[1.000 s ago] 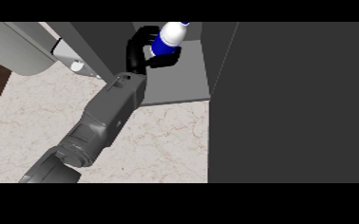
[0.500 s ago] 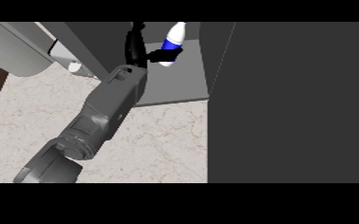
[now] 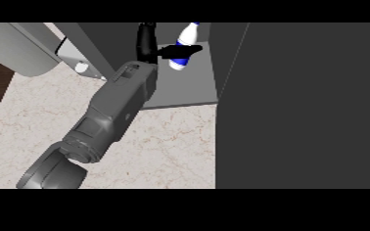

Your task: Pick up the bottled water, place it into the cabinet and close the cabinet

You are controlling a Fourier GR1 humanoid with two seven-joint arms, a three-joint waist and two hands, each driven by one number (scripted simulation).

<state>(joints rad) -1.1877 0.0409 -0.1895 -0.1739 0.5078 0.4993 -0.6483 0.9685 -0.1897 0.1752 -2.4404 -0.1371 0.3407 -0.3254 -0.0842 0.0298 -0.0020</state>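
Head view: the robot's left hand [image 3: 148, 44], on a grey forearm rising from the lower left, has its black fingers [image 3: 175, 52] open beside the white plastic water bottle with a blue label [image 3: 189, 34]. The bottle stands inside the open grey cabinet [image 3: 180, 89], on its floor. The cabinet stands on the beige marbled surface [image 3: 170, 147], with a dark grey panel [image 3: 289, 103] at the right.

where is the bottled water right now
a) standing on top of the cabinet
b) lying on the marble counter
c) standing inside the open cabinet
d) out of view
c: the left hand is open beside the bottled water, which stands inside the cabinet on its grey shelf, not on the counter.
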